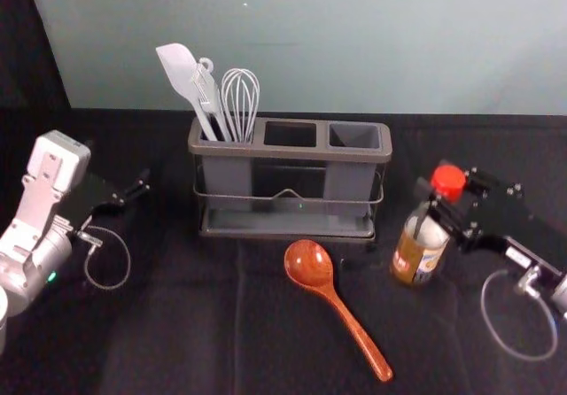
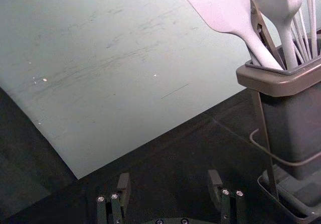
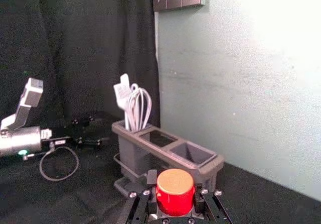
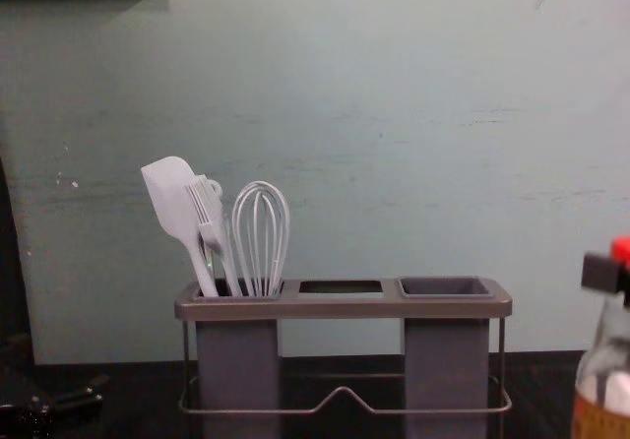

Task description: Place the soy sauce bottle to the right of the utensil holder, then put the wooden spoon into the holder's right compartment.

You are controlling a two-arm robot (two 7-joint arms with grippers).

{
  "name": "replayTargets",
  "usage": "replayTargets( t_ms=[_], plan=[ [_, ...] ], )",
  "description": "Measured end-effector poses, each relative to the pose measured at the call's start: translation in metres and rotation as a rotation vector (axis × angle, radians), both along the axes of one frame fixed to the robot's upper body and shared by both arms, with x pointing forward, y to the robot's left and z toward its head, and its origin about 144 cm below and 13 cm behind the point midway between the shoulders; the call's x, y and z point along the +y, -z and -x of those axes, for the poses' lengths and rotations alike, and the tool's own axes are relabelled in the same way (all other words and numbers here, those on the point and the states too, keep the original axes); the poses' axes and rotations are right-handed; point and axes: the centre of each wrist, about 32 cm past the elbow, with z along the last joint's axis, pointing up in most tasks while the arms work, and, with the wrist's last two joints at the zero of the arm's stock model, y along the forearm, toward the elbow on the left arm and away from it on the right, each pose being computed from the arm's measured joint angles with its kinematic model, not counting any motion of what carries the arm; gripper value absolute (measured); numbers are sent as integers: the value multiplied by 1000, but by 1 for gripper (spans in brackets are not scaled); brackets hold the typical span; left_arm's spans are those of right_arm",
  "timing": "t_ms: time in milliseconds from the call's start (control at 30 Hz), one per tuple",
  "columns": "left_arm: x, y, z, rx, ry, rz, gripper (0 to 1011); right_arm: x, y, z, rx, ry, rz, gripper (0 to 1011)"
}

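The soy sauce bottle (image 1: 415, 255), red-capped, stands roughly upright right of and in front of the utensil holder (image 1: 288, 228). My right gripper (image 1: 427, 198) is shut on its neck; in the right wrist view the gripper (image 3: 175, 186) has the red cap (image 3: 175, 193) between its fingers. Whether the bottle's base touches the table, I cannot tell. The wooden spoon (image 1: 312, 265) lies before the holder, bowl toward it, handle slanting toward the front right. My left gripper (image 1: 133, 194) is idle at the left; in the left wrist view this gripper (image 2: 169, 180) is open.
White utensils, including a spatula (image 4: 169, 195) and a whisk (image 4: 261, 237), stand in the holder's left compartment. The holder's right compartment (image 1: 354, 135) is empty. Behind the holder rises a pale wall (image 1: 310, 41), with a dark curtain (image 3: 95, 48) at the left.
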Motion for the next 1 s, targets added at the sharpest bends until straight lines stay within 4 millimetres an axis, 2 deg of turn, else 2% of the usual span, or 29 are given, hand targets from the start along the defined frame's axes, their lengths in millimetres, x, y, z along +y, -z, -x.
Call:
replayTargets(
  t_ms=[500, 633, 1000],
  plan=[
    [0, 0, 0, 0, 0, 0, 1005, 0, -63, -21, -6, -12, 31, 390],
    [0, 0, 0, 0, 0, 0, 1005, 1, -69, -24, 1, -17, 29, 390],
    [0, 0, 0, 0, 0, 0, 1005, 1, -67, -23, 3, -16, 29, 390]
  ],
)
